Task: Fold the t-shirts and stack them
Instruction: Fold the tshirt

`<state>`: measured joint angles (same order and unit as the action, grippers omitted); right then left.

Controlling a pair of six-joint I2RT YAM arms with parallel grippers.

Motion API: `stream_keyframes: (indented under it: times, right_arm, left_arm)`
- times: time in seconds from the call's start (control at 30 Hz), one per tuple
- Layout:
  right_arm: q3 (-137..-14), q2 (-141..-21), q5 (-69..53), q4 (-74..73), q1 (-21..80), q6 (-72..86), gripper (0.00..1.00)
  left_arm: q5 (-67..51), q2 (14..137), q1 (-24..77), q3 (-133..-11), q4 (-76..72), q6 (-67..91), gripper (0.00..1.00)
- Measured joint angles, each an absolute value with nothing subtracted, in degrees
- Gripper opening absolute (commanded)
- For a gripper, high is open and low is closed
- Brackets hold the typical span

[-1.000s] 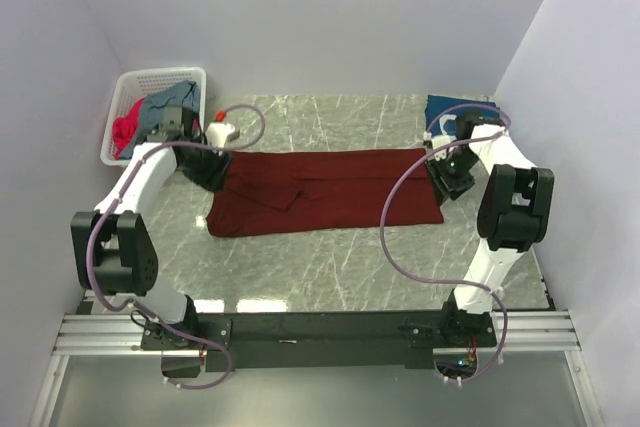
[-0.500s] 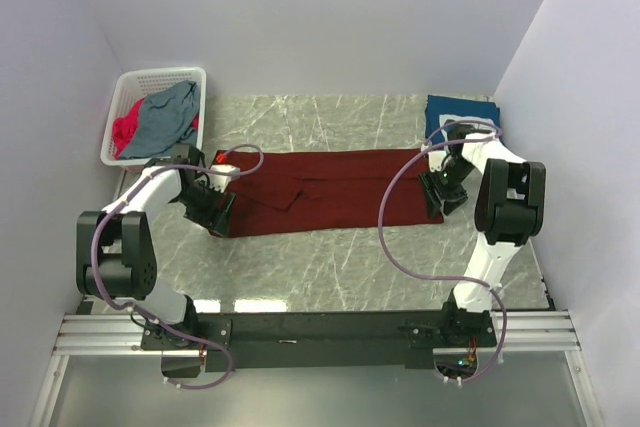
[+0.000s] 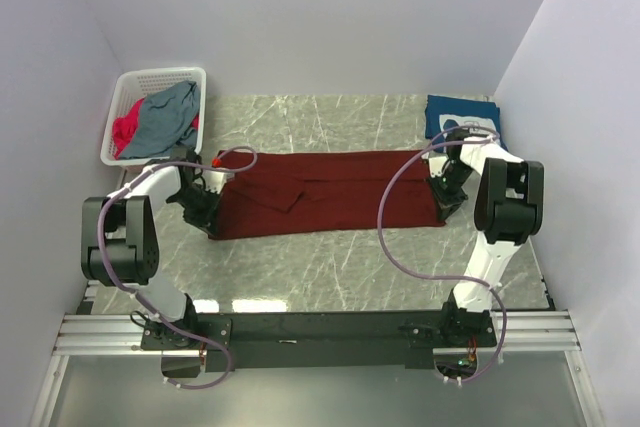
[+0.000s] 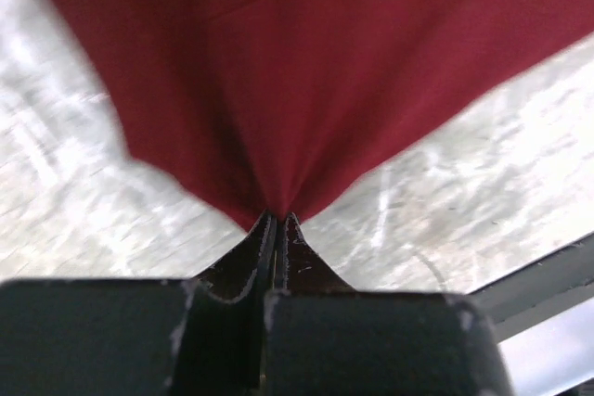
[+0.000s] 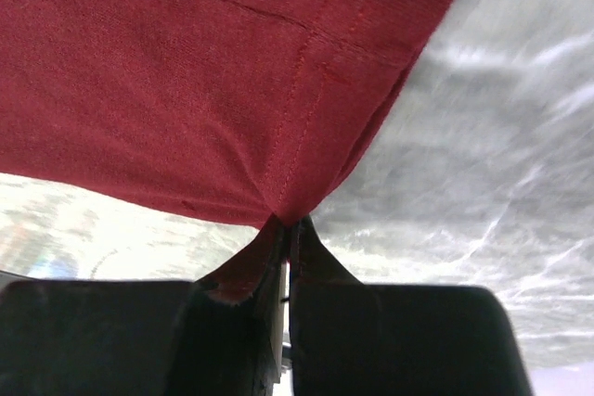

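A large maroon t-shirt [image 3: 320,192] lies spread flat across the middle of the marble table. My left gripper [image 3: 212,228] pinches its near-left corner, jaws shut on the cloth [image 4: 269,136] in the left wrist view. At the near-right corner my right gripper [image 3: 443,215] is shut on the hem [image 5: 278,118], which puckers at its fingertips. A folded navy t-shirt [image 3: 455,112] rests at the back right. Grey-blue [image 3: 168,112] and bright-pink [image 3: 125,132] t-shirts sit in the basket.
The white lattice basket [image 3: 150,79] stands at the back left corner against the wall. Purple cables loop over both arms. White walls close in the table on three sides. The black base rail [image 3: 320,327] runs along the near edge.
Both arms came down toward the table's near side along the maroon shirt's short edges, and both grippers closed on its near corners.
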<state>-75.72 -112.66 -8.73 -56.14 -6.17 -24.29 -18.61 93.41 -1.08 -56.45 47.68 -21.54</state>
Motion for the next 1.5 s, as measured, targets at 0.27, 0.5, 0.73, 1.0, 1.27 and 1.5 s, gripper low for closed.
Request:
stream_keyframes:
  times: [0.27, 0.5, 0.73, 1.0, 1.27, 1.5]
  right_arm:
    - [-65.9, -105.7, -6.9, -55.9, -5.4, -27.8, 0.08]
    - [-61.3, -98.3, -7.4, -62.8, -4.4, -32.6, 0.53]
    - [-78.4, -97.7, -9.2, -66.5, -5.8, -32.7, 0.38]
    - [-83.3, -107.6, -7.5, -63.7, -1.3, -30.5, 0.22]
    - [-73.2, -109.0, -2.2, -59.2, 8.8, -29.6, 0.20]
    - [-67.0, -108.0, 3.9, -56.4, 13.6, -29.4, 0.19]
  left_arm:
    - [-14.3, 93.6, -3.1, -56.7, 47.8, -21.8, 0.01]
    - [-12.1, 94.0, -3.2, -63.8, 50.6, -22.8, 0.49]
    - [-12.3, 86.7, 1.2, -67.6, 50.5, -19.0, 0.31]
    - [-10.9, 93.3, 11.2, -66.2, 49.5, -9.3, 0.01]
    - [-4.7, 102.1, 11.4, -65.8, 47.4, -5.2, 0.01]
    - [-0.8, 110.4, 11.4, -74.8, 49.8, -4.8, 0.01]
